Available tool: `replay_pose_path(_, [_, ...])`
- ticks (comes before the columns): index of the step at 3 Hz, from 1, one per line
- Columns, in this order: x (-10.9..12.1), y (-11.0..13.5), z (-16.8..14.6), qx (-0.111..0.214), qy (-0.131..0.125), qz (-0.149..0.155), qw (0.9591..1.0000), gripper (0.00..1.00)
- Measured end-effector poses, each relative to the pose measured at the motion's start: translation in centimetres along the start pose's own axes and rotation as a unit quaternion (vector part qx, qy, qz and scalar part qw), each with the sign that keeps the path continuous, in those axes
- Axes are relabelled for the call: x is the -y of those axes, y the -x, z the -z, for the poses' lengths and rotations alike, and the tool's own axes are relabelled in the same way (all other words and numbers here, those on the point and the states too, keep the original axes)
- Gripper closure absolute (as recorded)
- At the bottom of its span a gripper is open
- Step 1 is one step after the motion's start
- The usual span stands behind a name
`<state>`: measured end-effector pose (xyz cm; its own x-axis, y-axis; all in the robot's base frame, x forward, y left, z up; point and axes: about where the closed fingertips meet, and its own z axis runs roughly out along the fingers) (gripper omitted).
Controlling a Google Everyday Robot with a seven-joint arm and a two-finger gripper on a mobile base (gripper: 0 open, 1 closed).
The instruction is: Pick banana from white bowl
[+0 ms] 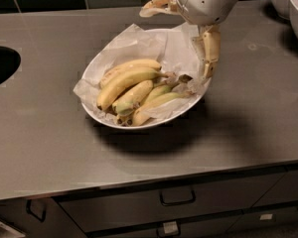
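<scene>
The white bowl (102, 120), wide, oval and lined with crumpled white paper, sits in the middle of the grey counter. It holds several bananas. The banana (131, 98), short, plump and green-tinged, lies in the middle of the bunch between longer yellow bananas (126, 78). My gripper (184, 26) hangs over the bowl's back right rim, above and to the right of the bunch. It is open and empty. One finger (211, 46) points down at the bowl's right edge near the banana stems. The other finger (158, 1) sticks out to the back left.
Two smaller white bowls (295, 9) stand at the counter's back right corner. A dark round opening (0, 66) is cut into the counter at the left. Drawers with handles (177, 197) run below the front edge. A dark tiled wall is behind.
</scene>
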<state>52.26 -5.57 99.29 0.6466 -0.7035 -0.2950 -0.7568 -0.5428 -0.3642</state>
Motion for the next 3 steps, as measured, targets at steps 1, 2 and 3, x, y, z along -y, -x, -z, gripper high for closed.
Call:
replay_pose_path(1, [1.7, -0.4, -1.0, -0.018, 0.023, 0.025, 0.9992, 0.0])
replay_pose_path(2, [4.8, 0.8, -3.2, -0.038, 0.049, 0.083, 0.9946, 0.0])
replay_pose_path(3, [6.2, 3.2, -4.9, -0.04, 0.07, 0.146, 0.986, 0.0])
